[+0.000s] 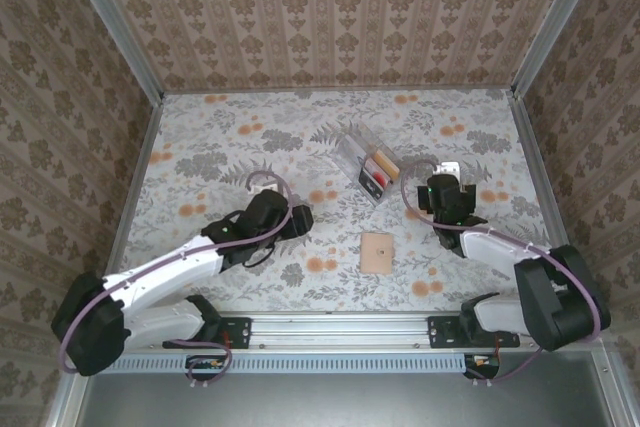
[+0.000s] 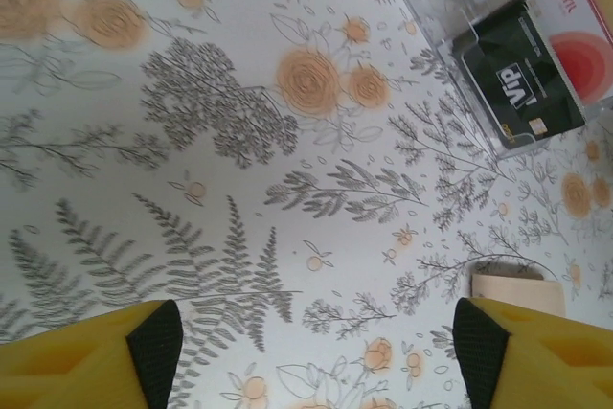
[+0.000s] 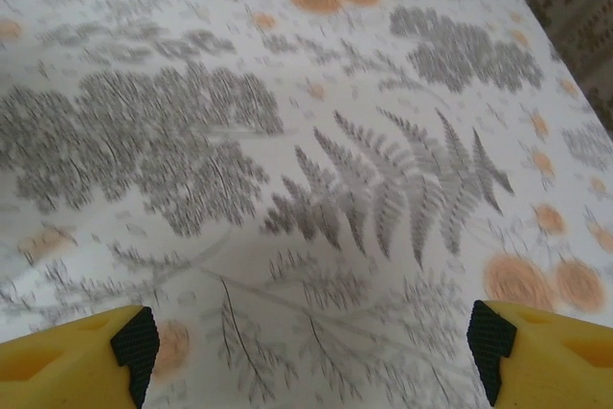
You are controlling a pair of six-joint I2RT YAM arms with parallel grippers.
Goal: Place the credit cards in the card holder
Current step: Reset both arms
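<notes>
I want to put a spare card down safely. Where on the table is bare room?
Widest free patch: the far-left table, between the left wall and the card holder. Also free: the far-right corner beyond the right gripper. Crowded: the middle, where card holder, tan wallet and left gripper lie close.

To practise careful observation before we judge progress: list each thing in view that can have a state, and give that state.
card holder, standing on the table, cards slotted in it.
black card, in the holder.
red card, in the holder, behind the black card.
tan wallet, lying flat, apart from the holder.
left gripper, jaws open, empty.
right gripper, jaws open, empty.
</notes>
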